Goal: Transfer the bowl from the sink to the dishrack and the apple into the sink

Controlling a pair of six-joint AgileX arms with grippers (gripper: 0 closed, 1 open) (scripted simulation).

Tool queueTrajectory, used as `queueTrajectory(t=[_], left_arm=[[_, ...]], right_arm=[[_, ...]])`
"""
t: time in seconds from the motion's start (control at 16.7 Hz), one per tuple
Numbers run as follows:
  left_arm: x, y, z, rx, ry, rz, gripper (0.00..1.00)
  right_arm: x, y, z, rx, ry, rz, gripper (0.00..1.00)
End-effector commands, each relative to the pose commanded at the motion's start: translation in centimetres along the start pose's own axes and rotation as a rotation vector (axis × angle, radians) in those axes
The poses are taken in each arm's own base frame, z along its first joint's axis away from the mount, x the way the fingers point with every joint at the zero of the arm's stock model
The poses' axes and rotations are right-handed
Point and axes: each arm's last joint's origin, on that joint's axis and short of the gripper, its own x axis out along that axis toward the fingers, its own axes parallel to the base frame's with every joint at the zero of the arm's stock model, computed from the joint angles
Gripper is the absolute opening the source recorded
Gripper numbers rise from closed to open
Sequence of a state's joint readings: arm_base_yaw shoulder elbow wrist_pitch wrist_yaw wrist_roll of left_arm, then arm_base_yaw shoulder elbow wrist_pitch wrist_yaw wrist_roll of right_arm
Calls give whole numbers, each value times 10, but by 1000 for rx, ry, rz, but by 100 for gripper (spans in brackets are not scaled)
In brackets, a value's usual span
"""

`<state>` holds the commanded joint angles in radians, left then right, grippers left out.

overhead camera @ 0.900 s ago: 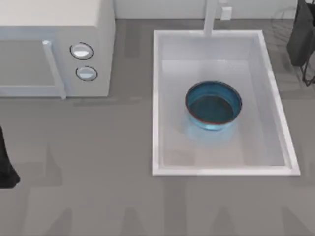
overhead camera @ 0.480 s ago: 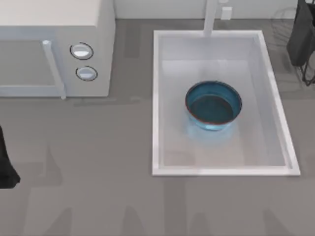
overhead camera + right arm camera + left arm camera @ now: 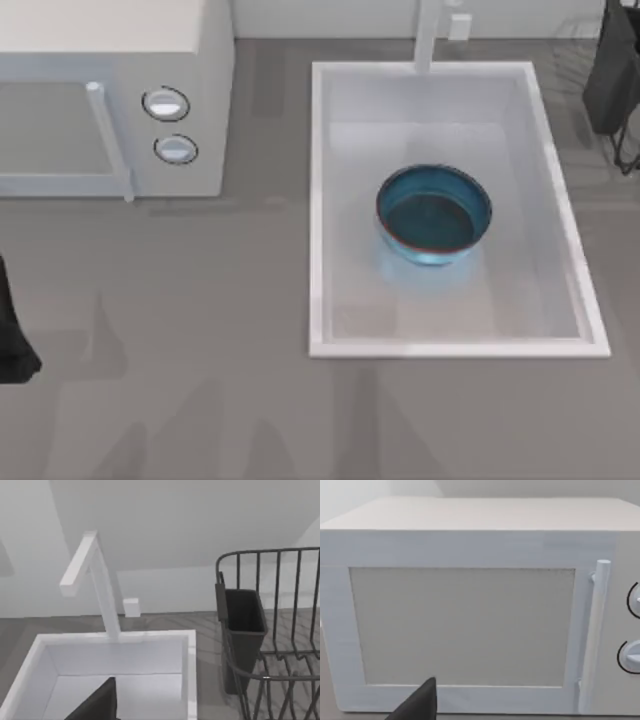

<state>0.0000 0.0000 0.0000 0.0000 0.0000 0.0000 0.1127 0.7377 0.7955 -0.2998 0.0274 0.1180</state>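
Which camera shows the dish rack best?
The right wrist view: the dishrack stands there with its dark wire bars and a dark bin hung on its side, right of the sink. The top view catches just its edge in the far right corner.

A white microwave [image 3: 110,100] stands at the back left of the grey counter [image 3: 200,330], its door facing forward. Two round knobs [image 3: 166,104] sit one above the other on its right-hand panel, and a vertical white bar handle [image 3: 596,635] runs down the door's right edge, just beside them. A solid dark grey bin [image 3: 242,630] hangs on the side of the dish rack at the back right. A pale wall [image 3: 190,525] rises behind the counter.
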Motion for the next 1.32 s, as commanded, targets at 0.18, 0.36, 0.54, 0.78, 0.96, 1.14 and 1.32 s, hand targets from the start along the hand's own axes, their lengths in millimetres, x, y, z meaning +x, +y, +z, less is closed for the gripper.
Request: queueTrajectory(t=[0.18, 0.36, 0.54, 0.78, 0.96, 1.14, 1.32], left_arm=[[0, 0, 0, 0, 0, 0, 100], [0, 0, 0, 0, 0, 0, 100], [0, 0, 0, 0, 0, 0, 100], [0, 0, 0, 0, 0, 0, 100], [0, 0, 0, 0, 0, 0, 100], [0, 0, 0, 0, 0, 0, 100], [0, 0, 0, 0, 0, 0, 100]], right_arm=[[65, 18, 44, -1, 170, 7, 100], [152, 38, 37, -16, 420, -8, 100], [220, 57, -1, -53, 671, -39, 100], [273, 82, -54, -108, 924, -80, 100], [304, 106, -77, -119, 1015, -99, 100], [333, 134, -103, -112, 1089, -118, 100], [345, 162, -122, -96, 1140, -134, 100]])
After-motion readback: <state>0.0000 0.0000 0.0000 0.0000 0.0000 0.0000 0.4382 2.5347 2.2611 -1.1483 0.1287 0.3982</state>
